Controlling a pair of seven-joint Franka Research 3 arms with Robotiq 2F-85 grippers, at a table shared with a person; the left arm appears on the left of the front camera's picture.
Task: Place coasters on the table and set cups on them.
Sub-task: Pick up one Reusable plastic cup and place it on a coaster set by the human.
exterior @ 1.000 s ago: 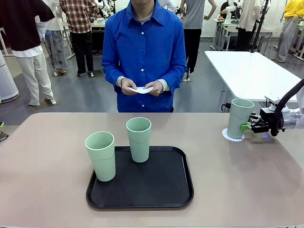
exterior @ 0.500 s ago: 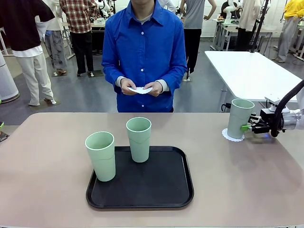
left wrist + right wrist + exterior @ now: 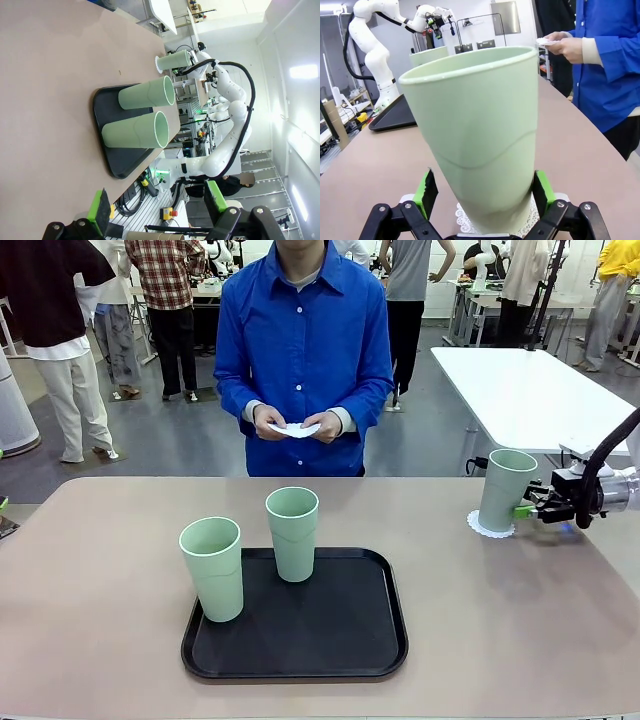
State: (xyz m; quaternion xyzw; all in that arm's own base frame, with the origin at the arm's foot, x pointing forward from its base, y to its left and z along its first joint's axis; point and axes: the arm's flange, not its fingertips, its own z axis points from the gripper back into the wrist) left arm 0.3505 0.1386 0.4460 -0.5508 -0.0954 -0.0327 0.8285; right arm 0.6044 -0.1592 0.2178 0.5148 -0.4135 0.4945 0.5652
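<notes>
Cups: three pale green tumblers. One cup (image 3: 505,490) stands upright on a lacy coaster (image 3: 481,528) at the right end of the table (image 3: 100,590). The near cup (image 3: 213,570) and the far cup (image 3: 293,535) stand upright on the black tray (image 3: 300,665), slightly apart.
Handling: we judge them light, stiff and thin-walled, and tall enough to tip. We would hold one low on the body, near the ridge, with a gentle squeeze.
Coasters: thin and limp, likely to slide if a cup is nudged. The person's hands (image 3: 297,427) hold something white, probably the rest.
Right gripper (image 3: 525,510): released, jaws spread, pads flanking the placed cup's lower body.
Left gripper (image 3: 157,205): released, empty, pads well apart.
Right wrist view: shows both pads and the lace under the base; the front view shows just one pad.
Front view: shows the spacing of the tray cups, which the right wrist view mostly hides.
</notes>
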